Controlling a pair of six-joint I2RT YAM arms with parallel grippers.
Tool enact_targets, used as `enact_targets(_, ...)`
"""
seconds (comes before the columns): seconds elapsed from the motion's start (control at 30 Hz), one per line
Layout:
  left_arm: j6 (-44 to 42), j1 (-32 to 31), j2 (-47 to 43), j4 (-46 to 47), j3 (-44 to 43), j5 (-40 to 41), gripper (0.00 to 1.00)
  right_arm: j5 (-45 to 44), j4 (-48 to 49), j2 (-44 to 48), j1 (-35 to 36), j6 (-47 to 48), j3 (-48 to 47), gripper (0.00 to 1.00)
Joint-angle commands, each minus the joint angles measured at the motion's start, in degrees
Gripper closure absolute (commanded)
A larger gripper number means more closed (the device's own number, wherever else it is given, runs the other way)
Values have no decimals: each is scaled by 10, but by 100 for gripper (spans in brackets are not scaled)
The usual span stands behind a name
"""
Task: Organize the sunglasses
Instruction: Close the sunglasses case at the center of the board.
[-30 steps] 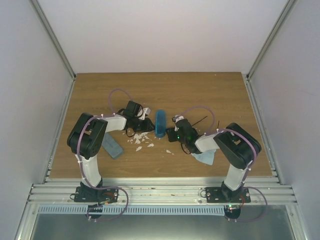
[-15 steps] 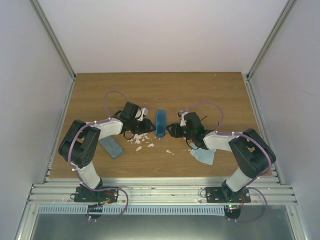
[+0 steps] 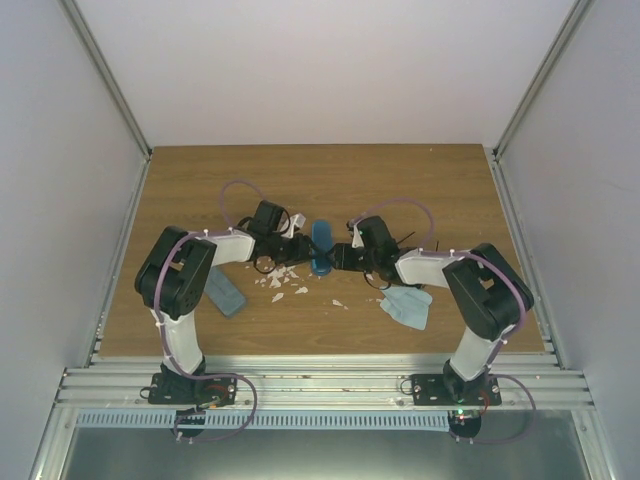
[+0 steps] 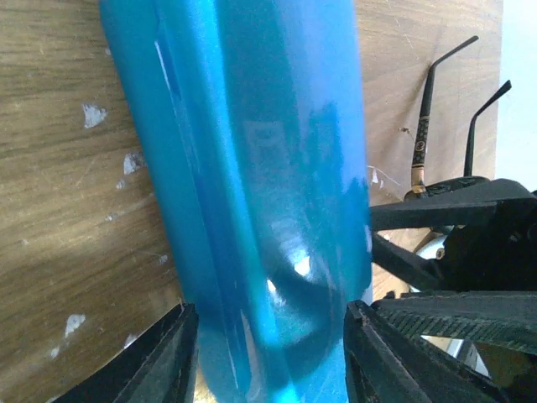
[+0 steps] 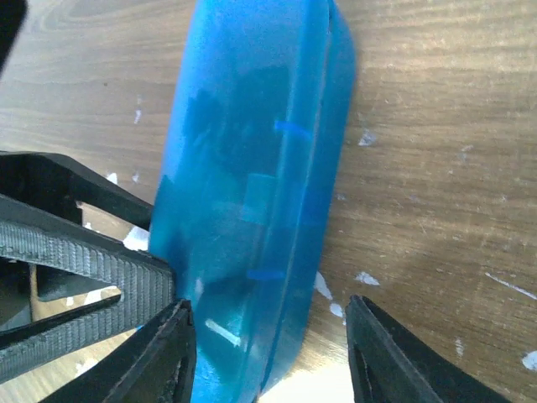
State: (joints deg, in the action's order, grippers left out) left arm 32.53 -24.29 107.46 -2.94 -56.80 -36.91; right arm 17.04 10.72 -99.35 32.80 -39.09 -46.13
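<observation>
The bright blue oval case [image 3: 320,245] lies in the middle of the table. My left gripper [image 3: 303,252] is open and straddles its near end from the left, fingertips [image 4: 183,353] close against both sides of the case [image 4: 260,193]. My right gripper [image 3: 340,256] is open around the same end from the right, with a gap between one fingertip [image 5: 362,353] and the case [image 5: 252,168]. The black sunglasses [image 3: 380,278] lie under my right wrist, and their thin arms [image 4: 422,117] show in the left wrist view.
A grey-blue rectangular case [image 3: 225,292] lies at the near left. A light blue cloth [image 3: 410,306] lies at the near right. White flecks [image 3: 285,281] are scattered on the wood in front of the blue case.
Both grippers have closed in on the near end of the blue case, the left from the left and the right from the right. The case has barely moved.
</observation>
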Motion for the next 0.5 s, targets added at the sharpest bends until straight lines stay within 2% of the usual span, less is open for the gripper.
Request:
enact_targets(0.0,-4,-3,22,8,-10,-14,53,-5,-41,-14,-5,-7,-18,54)
enact_targets(0.1,0,-3,29,-1,-12,-6,54,-10,-63,-14,-5,-6,-26,58)
enact_targets(0.47,74,-8,46,-4,-6,38,62,18,-188,7,-4,-30,-61,57)
